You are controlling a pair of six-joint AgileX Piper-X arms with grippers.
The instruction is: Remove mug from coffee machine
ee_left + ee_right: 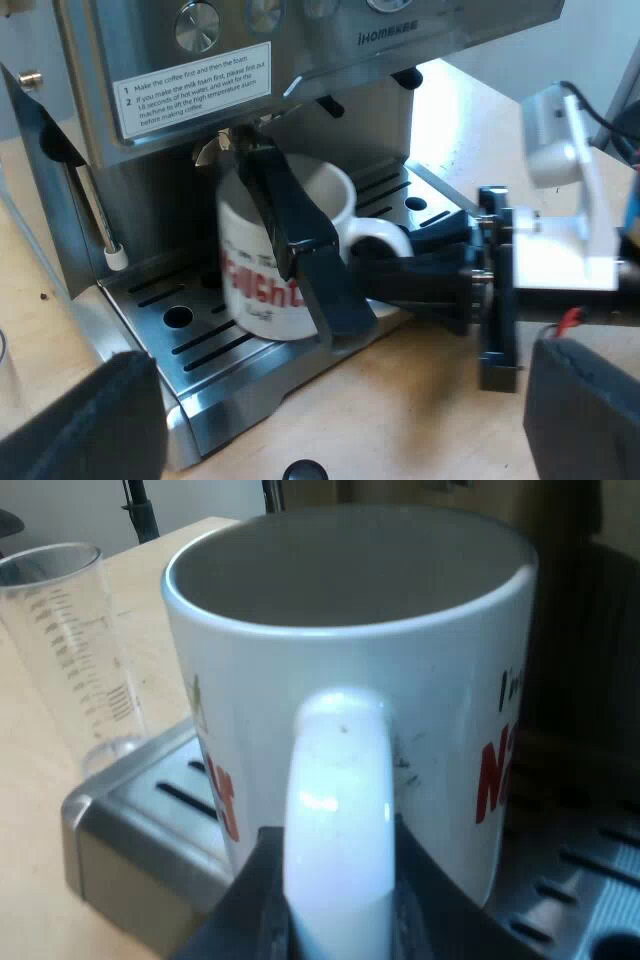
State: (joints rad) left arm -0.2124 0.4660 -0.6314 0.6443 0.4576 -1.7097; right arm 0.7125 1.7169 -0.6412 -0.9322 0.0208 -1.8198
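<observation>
The right gripper (340, 915) clenches the mug (430, 680) by its handle, the left gripper (338, 415) hangs spread and empty, and the mug sits on the drip tray (120, 825), not yet lifted away.

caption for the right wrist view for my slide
Fingers of the right gripper pinch the handle of the mug on the drip tray, measuring glass nearby

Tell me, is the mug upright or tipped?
Upright: the mug opens upward, its base on the drip tray, the right pincer closed around its handle.
</observation>
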